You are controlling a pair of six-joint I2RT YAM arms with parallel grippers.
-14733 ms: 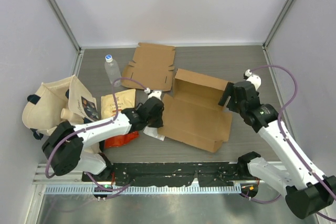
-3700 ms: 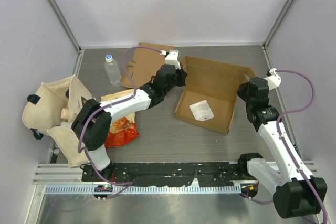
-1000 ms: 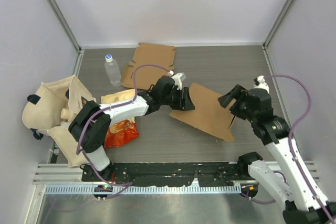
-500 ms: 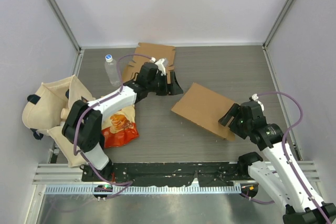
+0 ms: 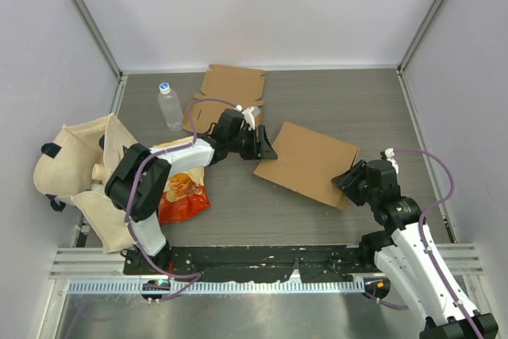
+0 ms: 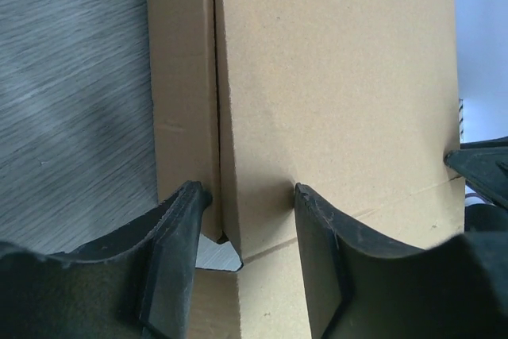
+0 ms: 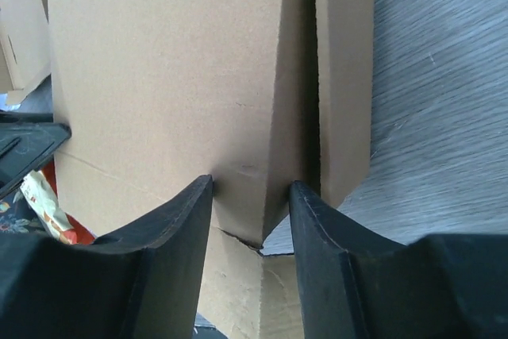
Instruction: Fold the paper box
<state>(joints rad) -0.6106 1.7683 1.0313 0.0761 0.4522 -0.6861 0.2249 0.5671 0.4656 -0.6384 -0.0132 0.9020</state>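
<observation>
- The paper box [image 5: 305, 163] lies on the worktop [image 5: 373, 109] with its lid folded over but not yet shut, spanning the gap between the two end effectors.
- The left end effector [image 5: 266, 147] pinches the box's left end. In its wrist view one finger [image 6: 178, 252] presses the narrow side wall and the other [image 6: 317, 252] presses the lid beside the fold.
- The right end effector [image 5: 348, 181] pinches the opposite end, with its fingers [image 7: 171, 244] against the cardboard on either side of the seam between lid and side wall.
- Behind the left end effector, along its arm, lie a brown pouch [image 5: 176, 151] and a red snack bag [image 5: 182, 194], with a cloth bag [image 5: 75, 160] beyond them.
- Farther from the arm bases than that end effector, a flat cardboard sheet [image 5: 232, 93] lies on the worktop, and a water bottle [image 5: 168, 105] is just beside the sheet.
</observation>
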